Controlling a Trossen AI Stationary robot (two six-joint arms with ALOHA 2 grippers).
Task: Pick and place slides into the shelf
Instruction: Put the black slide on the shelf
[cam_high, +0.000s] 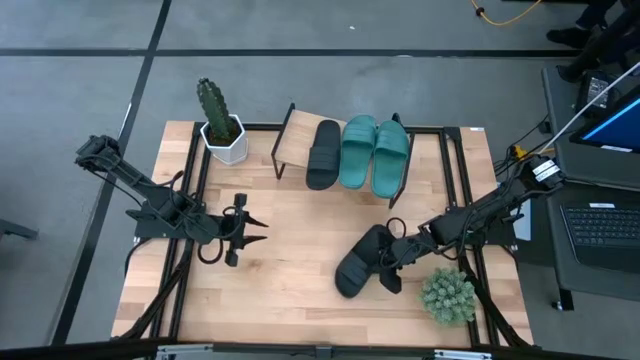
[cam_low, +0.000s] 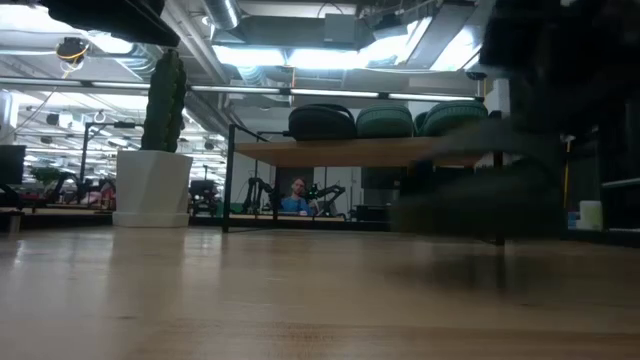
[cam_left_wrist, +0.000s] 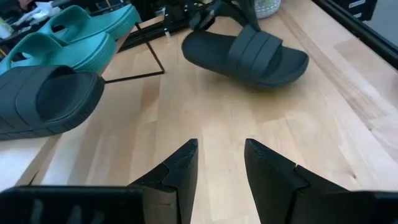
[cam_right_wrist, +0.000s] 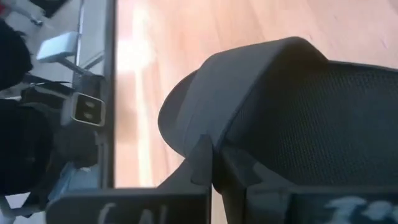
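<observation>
Right gripper (cam_high: 392, 252): clenched on black slide (cam_high: 362, 262) over tabletop (cam_high: 300, 240). Left gripper (cam_high: 250, 230): released, idle. Shelf (cam_high: 292, 140): three slides.

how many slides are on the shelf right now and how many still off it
3 on the shelf: a black slide and two teal slides side by side. 1 off it: the second black slide, held by the right gripper near the table's front. None seems hidden.
</observation>
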